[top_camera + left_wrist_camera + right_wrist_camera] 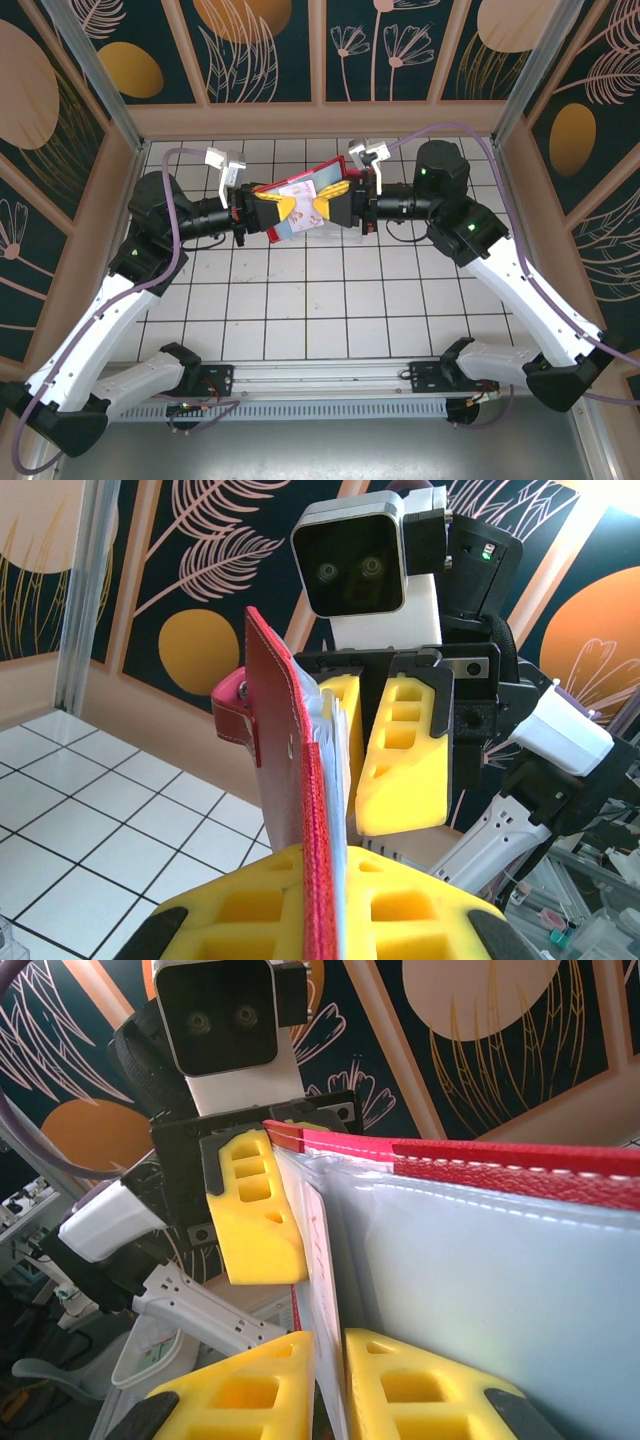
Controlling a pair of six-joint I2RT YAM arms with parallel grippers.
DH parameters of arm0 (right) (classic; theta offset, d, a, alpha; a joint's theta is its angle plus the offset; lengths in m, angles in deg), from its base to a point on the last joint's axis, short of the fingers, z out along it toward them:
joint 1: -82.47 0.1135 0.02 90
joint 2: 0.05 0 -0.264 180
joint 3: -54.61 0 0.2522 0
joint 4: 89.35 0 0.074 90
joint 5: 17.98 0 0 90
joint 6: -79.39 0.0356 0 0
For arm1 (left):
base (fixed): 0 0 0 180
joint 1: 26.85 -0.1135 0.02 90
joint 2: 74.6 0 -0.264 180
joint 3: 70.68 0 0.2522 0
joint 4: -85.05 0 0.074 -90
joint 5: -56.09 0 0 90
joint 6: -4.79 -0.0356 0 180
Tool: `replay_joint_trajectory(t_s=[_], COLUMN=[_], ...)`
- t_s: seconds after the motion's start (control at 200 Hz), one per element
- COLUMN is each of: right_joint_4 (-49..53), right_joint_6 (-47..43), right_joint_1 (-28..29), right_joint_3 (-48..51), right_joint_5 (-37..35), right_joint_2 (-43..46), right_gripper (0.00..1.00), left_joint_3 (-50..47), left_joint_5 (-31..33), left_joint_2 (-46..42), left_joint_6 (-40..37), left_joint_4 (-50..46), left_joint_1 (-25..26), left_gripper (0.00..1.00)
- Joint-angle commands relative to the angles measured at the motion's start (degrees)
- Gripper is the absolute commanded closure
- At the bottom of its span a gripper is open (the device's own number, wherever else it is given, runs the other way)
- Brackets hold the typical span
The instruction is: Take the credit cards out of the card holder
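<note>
Both grippers meet above the middle of the table and hold the red card holder (331, 174) up in the air between them. My left gripper (283, 208) is shut on the holder's lower edge; in the left wrist view the holder (277, 730) stands edge-on between the yellow fingers (250, 910), snap tab to the left. My right gripper (330, 1345) is shut on the pale whitish-pink card (320, 1250), which sticks out of the greyish inner pocket (480, 1280). From above, that card (299, 190) lies against the open holder. The dark card is hidden.
White tiled table (320, 300) lies below, with wooden walls on the left, right and back. A corner of a clear plastic tray (6, 936) shows low in the left wrist view. Both arms reach inward from the sides.
</note>
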Motion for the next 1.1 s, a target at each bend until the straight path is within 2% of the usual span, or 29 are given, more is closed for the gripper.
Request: replay_joint_trajectory(t_s=[0.0,0.54,0.746,0.821,0.921,0.991,1.096], right_joint_4=[-3.7,-12.6,-12.6,-12.2,-12.2,-12.3,-12.7], right_joint_6=[0.2,6.7,6.7,6.4,6.5,6.8,7.1], right_joint_1=[0.6,0.6,0.5,0.2,0.0,0.0,0.0], right_joint_3=[0.5,2.4,2.4,2.6,2.7,2.9,2.9], right_joint_5=[0.8,7.3,6.7,6.0,6.4,6.4,6.7], right_joint_2=[2.2,2.9,3.3,3.7,3.8,3.9,3.8], right_gripper=[0.84,0.90,0.94,0.89,0.92,0.88,0.88], left_joint_3=[0.8,0.7,0.7,0.7,0.6,0.6,0.6], left_joint_5=[-0.6,-0.9,-1.1,-1.1,-1.3,-1.4,-1.4], left_joint_2=[0.3,0.4,0.2,-0.1,-0.4,-0.5,-0.6], left_joint_6=[-0.7,-1.5,-2.0,-2.1,-2.1,-2.0,-1.9], left_joint_4=[1.2,0.5,0.3,0.2,0.2,0.1,0.1], left_joint_1=[-0.3,-0.3,-0.3,-0.3,-0.3,-0.3,-0.3], left_gripper=[0.95,0.95,0.95,0.95,0.95,0.95,0.95])
